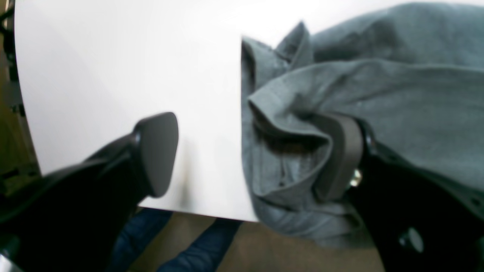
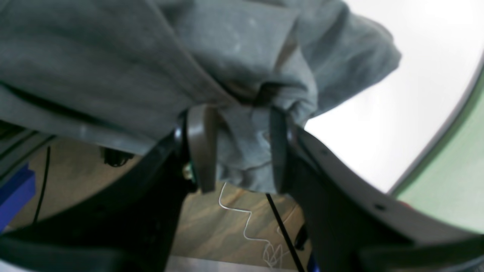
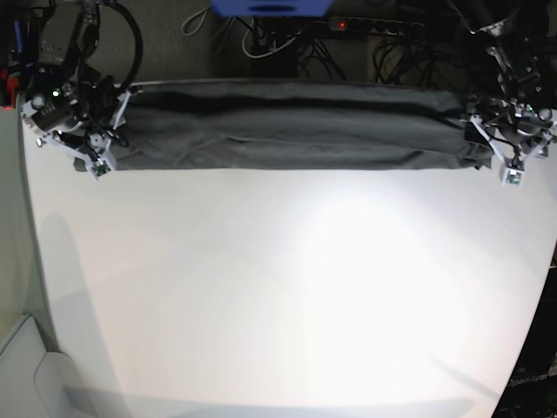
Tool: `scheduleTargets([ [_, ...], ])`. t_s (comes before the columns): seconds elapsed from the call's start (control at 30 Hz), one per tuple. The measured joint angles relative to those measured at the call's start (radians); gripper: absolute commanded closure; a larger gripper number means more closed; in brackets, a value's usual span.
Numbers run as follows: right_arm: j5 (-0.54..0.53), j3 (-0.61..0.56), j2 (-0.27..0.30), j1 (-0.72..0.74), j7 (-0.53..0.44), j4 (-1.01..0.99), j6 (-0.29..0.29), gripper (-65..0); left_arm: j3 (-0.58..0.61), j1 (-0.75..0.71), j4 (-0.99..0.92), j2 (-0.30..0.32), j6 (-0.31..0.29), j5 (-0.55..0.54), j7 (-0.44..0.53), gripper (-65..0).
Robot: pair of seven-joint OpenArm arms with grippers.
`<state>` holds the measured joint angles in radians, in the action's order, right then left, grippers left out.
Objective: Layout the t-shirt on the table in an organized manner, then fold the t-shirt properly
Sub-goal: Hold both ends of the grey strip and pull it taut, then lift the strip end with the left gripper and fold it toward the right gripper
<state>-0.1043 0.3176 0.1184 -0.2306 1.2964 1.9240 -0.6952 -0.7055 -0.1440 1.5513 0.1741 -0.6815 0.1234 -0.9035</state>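
The dark grey t-shirt point(image 3: 287, 126) lies stretched in a long, rumpled band along the far edge of the white table point(image 3: 287, 287). My left gripper point(image 3: 509, 170) is at the band's right end. In the left wrist view this gripper point(image 1: 249, 158) is open wide. A folded corner of the t-shirt point(image 1: 378, 94) rests against one finger point(image 1: 340, 158), and the other finger point(image 1: 159, 151) hangs over bare table point(image 1: 113, 68). My right gripper point(image 3: 94, 161) is at the band's left end. In its wrist view the gripper point(image 2: 242, 151) has its jaws apart, with a loose bunch of t-shirt point(image 2: 151, 56) hanging between them.
The cloth hangs a little over the table edge point(image 1: 211, 215). A person's legs in blue jeans point(image 1: 204, 249) stand below that edge. Cables and a power strip point(image 3: 374, 24) lie on the floor behind the table. A green surface point(image 2: 453, 162) lies beyond the table's curved rim.
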Motion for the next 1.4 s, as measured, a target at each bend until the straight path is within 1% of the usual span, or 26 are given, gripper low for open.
scheduleTargets([
  [0.27, 0.0, 0.0, 0.0, 0.0, 0.0, 0.0, 0.0, -24.0, -0.009, 0.004, 0.0, -0.04, 0.004, -0.001, 0.017, -52.0],
  [0.3, 0.0, 0.0, 0.0, 0.0, 0.0, 0.0, 0.0, -24.0, -0.011, 0.005, -0.009, -0.042, 0.005, -0.013, 0.026, -51.2],
  [0.33, 0.0, 0.0, 0.0, 0.0, 0.0, 0.0, 0.0, -24.0, -0.013, 0.007, -0.024, -0.04, 0.004, -0.042, 0.027, -49.0],
  [0.4, 0.0, 0.0, 0.0, 0.0, 0.0, 0.0, 0.0, -24.0, -0.013, 0.01, -0.053, -0.034, 0.001, -0.089, 0.038, -41.2],
  [0.57, 0.0, -0.036, 0.0, 0.0, 0.0, 0.0, 0.0, -24.0, -0.012, 0.014, -0.147, -0.002, -0.024, -0.225, 0.077, -16.9],
  [0.67, 0.0, -0.039, 0.0, 0.0, 0.0, 0.0, 0.0, -24.0, -0.012, 0.021, -0.176, 0.006, -0.031, -0.267, 0.084, -5.3],
  [0.73, 0.001, -0.047, 0.001, 0.0, 0.0, 0.0, 0.0, -24.0, -0.012, 0.022, -0.176, 0.005, -0.03, -0.268, 0.085, -0.3],
  [0.9, 0.003, -0.051, 0.0, 0.025, 0.0, 0.0, 0.0, -24.0, -0.012, 0.021, -0.173, 0.005, -0.031, -0.268, 0.086, -0.9],
  [0.97, 0.003, -0.051, 0.0, 0.024, 0.001, -0.001, 0.0, -24.0, -0.01, 0.017, -0.137, -0.004, -0.027, -0.253, 0.074, -0.9],
  [1.13, 0.004, -0.051, 0.0, 0.022, 0.001, -0.001, 0.0, -24.0, 0.0, -0.014, 0.04, -0.037, -0.021, -0.15, -0.049, -0.9],
  [1.3, 0.003, -0.051, 0.0, 0.022, 0.0, -0.001, 0.0, -24.0, 0.008, -0.008, 0.217, -0.062, -0.023, -0.154, -0.107, -0.9],
  [1.4, 0.004, -0.051, 0.0, 0.022, 0.001, -0.001, 0.0, -24.0, 0.007, -0.006, 0.331, -0.093, -0.019, -0.151, -0.123, -0.9],
])
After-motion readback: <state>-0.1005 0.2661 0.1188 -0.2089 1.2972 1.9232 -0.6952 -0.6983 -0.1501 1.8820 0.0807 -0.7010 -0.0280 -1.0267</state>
